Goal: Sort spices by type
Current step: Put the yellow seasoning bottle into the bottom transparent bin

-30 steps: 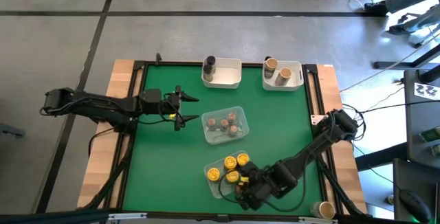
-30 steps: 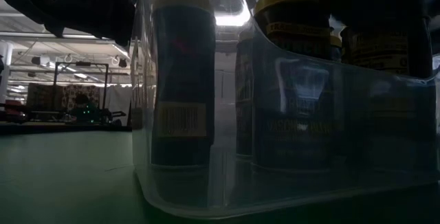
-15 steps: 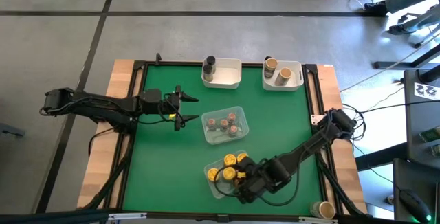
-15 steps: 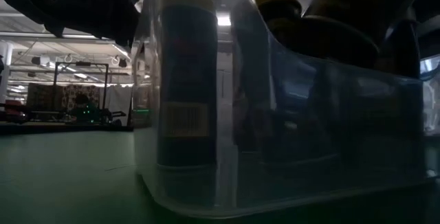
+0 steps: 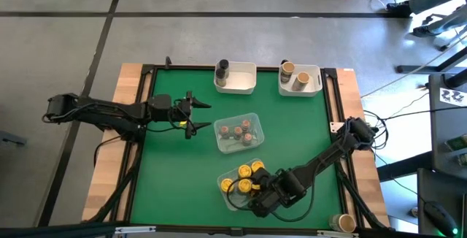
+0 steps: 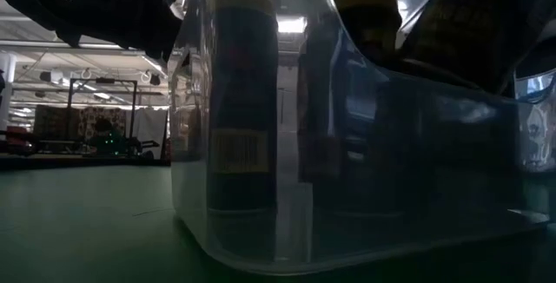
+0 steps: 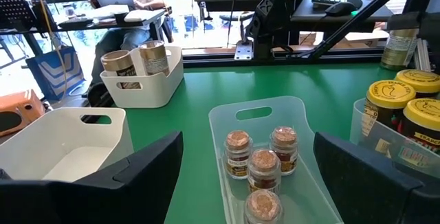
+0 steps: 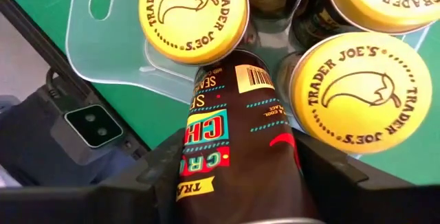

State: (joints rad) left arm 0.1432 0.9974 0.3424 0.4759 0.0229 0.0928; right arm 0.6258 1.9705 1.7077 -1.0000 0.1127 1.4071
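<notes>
right gripper (image 8: 237, 176) is clamped on a dark-labelled jar (image 8: 237, 128), tilted over the clear tray (image 5: 235, 194) so i can drop it among the yellow-lidded jars (image 5: 242, 179). left gripper (image 5: 195, 114) waits open near the middle tray (image 5: 252, 117). since a second ago my right arm moved further over the tray.

"TRADER JOE'S" on yellow lids (image 8: 193, 12), barcode on dark jar (image 8: 240, 135)

Yellow lids (image 8: 193, 18) crowd both sides of my right pincer (image 5: 257, 200) in the near tray (image 5: 228, 196). Open counter (image 5: 175, 169) lies left of it, past the middle tray (image 5: 252, 117).
</notes>
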